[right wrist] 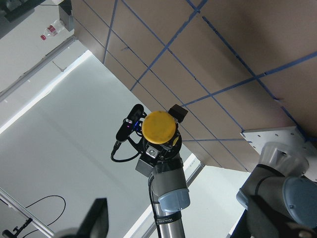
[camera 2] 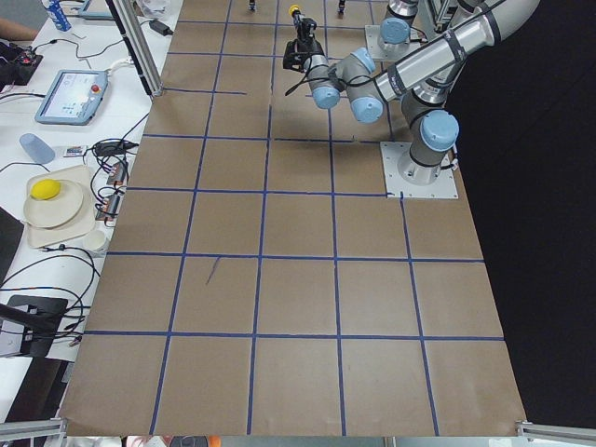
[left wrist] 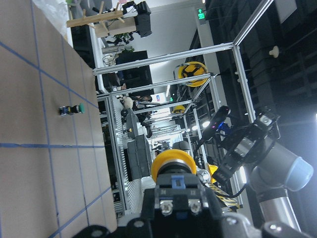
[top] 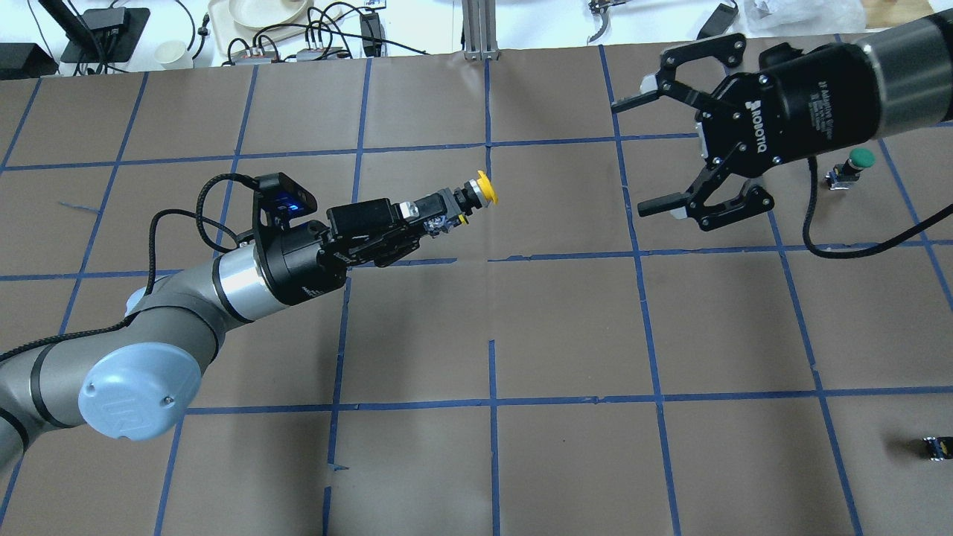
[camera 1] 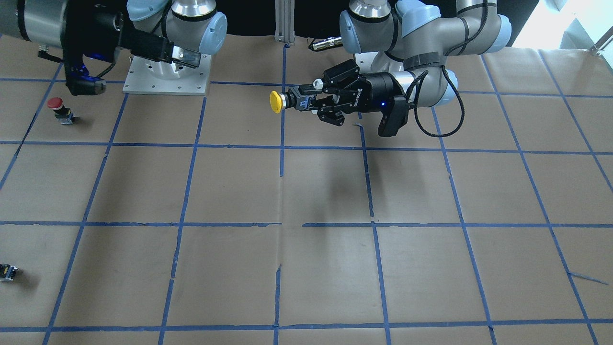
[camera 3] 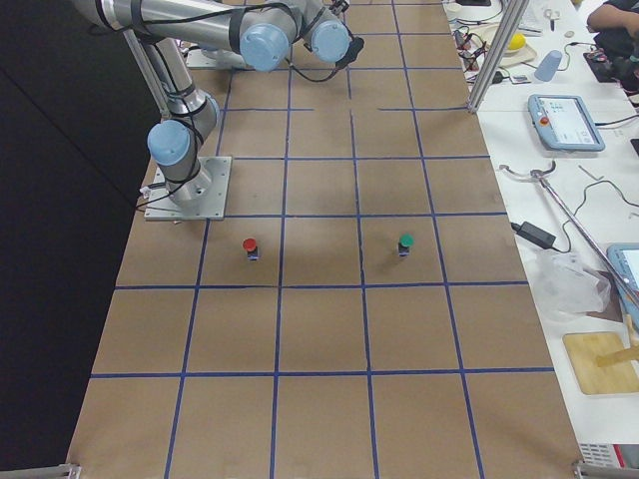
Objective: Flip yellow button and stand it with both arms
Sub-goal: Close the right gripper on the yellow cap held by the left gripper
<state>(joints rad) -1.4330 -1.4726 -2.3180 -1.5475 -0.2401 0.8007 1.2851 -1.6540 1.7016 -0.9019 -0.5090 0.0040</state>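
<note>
Above mid-table [top: 566, 313], left gripper [top: 428, 219] clamped the yellow button [top: 465, 199] by its body, cap pointing to 2 o'clock. At its 3 o'clock, right gripper [top: 640, 156] hung apart, jaws spread wide, holding nothing.

Open air seemingly fronts the yellow button [top: 482, 187].

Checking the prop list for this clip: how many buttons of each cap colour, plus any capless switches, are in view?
Yellow-capped button: 1
Red-capped button: 1
Green-capped button: 1
Capless switch block: 0
Total: 3
</note>
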